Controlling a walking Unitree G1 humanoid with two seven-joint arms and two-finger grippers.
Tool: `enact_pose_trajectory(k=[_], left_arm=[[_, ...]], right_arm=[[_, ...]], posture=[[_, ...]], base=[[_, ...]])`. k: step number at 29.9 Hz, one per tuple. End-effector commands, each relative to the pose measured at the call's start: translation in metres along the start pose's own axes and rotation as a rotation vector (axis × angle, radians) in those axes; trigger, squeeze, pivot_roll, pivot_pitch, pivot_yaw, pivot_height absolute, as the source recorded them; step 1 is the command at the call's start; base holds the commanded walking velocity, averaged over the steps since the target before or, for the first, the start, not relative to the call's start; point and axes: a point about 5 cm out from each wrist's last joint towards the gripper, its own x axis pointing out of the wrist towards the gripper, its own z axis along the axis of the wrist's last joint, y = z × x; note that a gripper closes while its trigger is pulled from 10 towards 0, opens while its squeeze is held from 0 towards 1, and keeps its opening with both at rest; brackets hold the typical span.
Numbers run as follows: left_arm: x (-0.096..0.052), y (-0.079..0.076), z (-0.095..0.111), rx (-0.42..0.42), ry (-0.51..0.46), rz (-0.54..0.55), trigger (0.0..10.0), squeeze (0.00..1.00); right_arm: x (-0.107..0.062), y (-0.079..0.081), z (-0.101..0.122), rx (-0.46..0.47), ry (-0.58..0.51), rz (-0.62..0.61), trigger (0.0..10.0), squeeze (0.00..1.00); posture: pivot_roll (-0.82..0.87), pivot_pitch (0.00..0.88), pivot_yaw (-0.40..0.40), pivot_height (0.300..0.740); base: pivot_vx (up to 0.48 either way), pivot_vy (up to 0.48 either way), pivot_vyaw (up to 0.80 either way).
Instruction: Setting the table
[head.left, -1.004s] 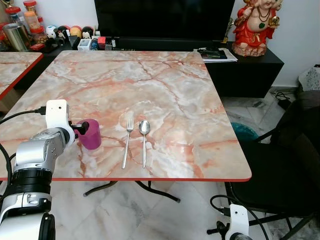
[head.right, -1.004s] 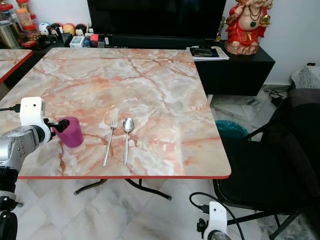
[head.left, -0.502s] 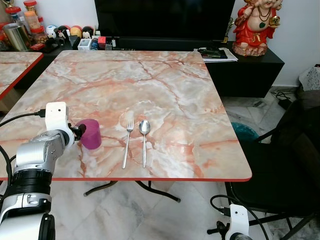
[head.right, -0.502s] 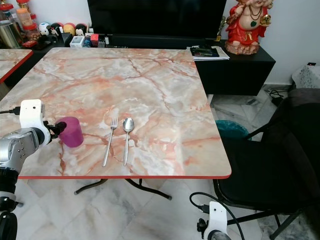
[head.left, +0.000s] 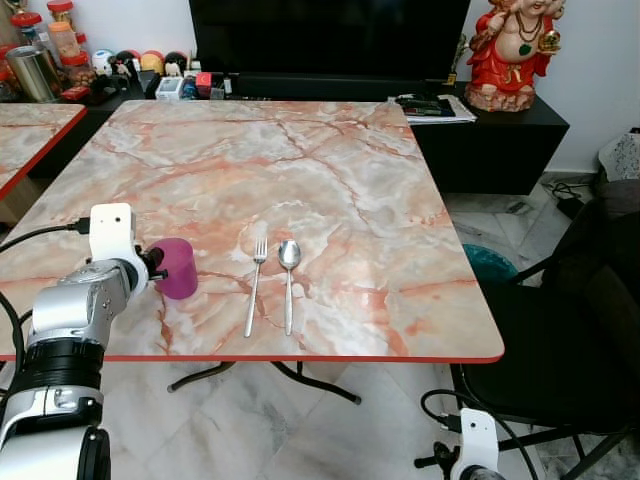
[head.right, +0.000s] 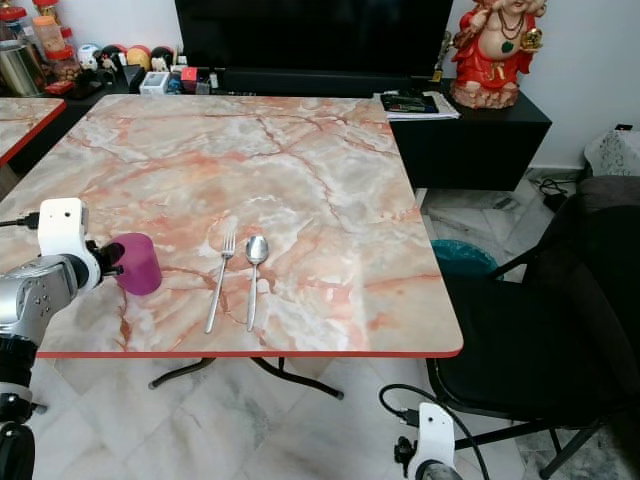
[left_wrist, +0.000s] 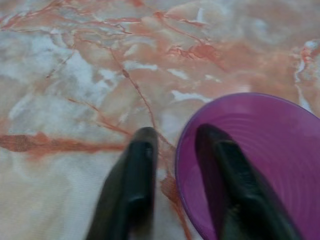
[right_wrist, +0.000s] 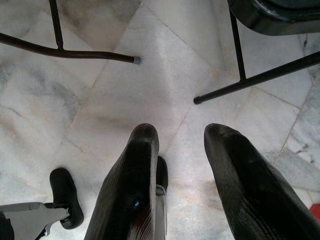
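1. Here, left gripper (left_wrist: 172, 187) open around the wall of the magenta plastic cup (head.left: 178, 267), one finger inside, one outside.
2. Cup upright on the pink marble worktop (head.left: 330, 170), left of the steel fork (head.left: 254, 285) and spoon (head.left: 288, 280), completing a place setting.
3. Right gripper (right_wrist: 177, 175) idle, fingers apart, high above the floor.

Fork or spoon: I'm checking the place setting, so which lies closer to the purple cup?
The fork. It lies between the purple cup, at the left pincer, and the spoon.
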Motion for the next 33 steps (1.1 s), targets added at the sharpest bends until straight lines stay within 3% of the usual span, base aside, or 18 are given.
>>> enact_pose_trajectory(k=[1,22,26,28,29,30,33], left_arm=[[0.000,-0.002,0.005,0.005,-0.019,0.005,0.0,0.00],[0.000,-0.009,0.005,-0.006,-0.057,-0.010,0.0,0.00],[-0.001,-0.006,0.011,-0.041,-0.151,0.020,0.0,0.00],[-0.005,0.002,0.021,-0.062,-0.240,0.088,0.2,0.00],[-0.008,0.013,0.027,-0.028,-0.286,0.189,8.4,0.00],[-0.009,0.018,0.028,-0.002,-0.297,0.230,10.0,0.00],[-0.014,0.042,0.028,0.009,-0.339,0.363,10.0,0.00]], right_arm=[[0.000,-0.001,0.001,0.009,-0.001,-0.006,10.0,0.00],[0.000,0.000,0.001,0.011,0.000,-0.002,10.0,0.00],[0.000,0.000,0.001,0.011,-0.001,-0.002,10.0,0.00],[0.000,0.000,0.002,0.013,-0.002,-0.003,10.0,0.00],[0.000,0.000,0.002,0.016,-0.003,-0.005,10.0,0.00],[0.000,0.000,0.002,0.016,-0.003,-0.005,10.0,0.00],[0.000,0.000,0.001,0.019,-0.004,-0.006,10.0,0.00]], posture=[[0.04,0.040,-0.029,0.740],[0.04,0.050,-0.031,0.740],[0.04,0.052,-0.032,0.740],[0.04,0.053,-0.032,0.740],[0.04,0.055,-0.033,0.740],[0.04,0.054,-0.033,0.740],[0.05,0.053,-0.032,0.740]], base=[[0.000,0.000,0.00],[0.000,0.000,0.00],[0.000,0.000,0.00],[0.000,0.000,0.00],[0.000,0.000,0.00],[0.000,0.000,0.00],[0.000,0.000,0.00]])
